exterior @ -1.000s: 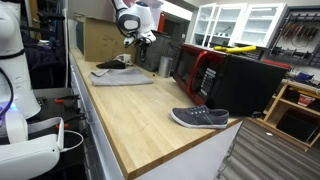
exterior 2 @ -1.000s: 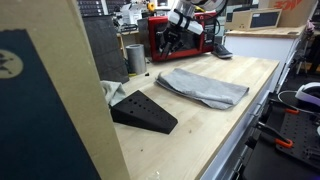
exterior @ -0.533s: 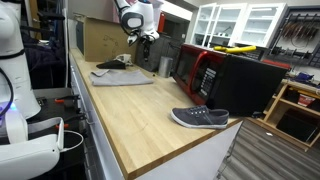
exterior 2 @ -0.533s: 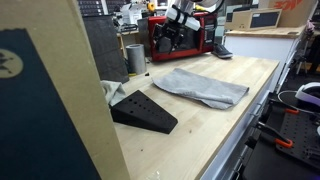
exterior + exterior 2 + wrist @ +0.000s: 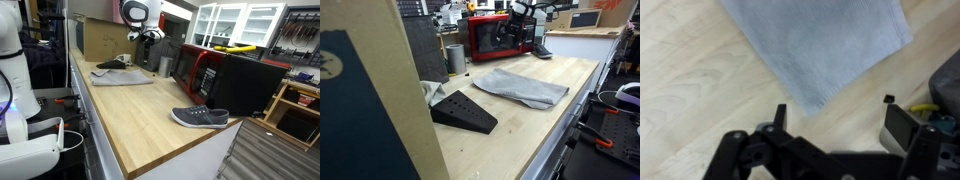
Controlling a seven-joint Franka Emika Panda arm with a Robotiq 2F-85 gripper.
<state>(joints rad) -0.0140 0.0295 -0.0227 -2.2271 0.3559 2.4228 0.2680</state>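
Wrist view puts the gripper (image 5: 834,104) along the bottom edge, its two fingers spread wide with nothing between them. Just past the fingertips the grey cloth (image 5: 820,40) fills the upper middle and upper right of the frame. It lies flat on the wooden counter (image 5: 690,80), with one corner pointing down toward the gap between the fingers. The cloth is below the gripper and not touched by it.

In an exterior view a black wedge (image 5: 463,110) sits nearest, left of centre, with the cloth (image 5: 520,87) just beyond it at mid-frame. Farther back stand a metal cup (image 5: 455,57) and a red microwave (image 5: 500,38). The gripper (image 5: 523,12) hangs at the top edge, well above the counter.

In an exterior view a grey shoe (image 5: 200,117) lies nearest and the cloth (image 5: 122,76) far up the counter, with the gripper (image 5: 148,35) above it and to its right.
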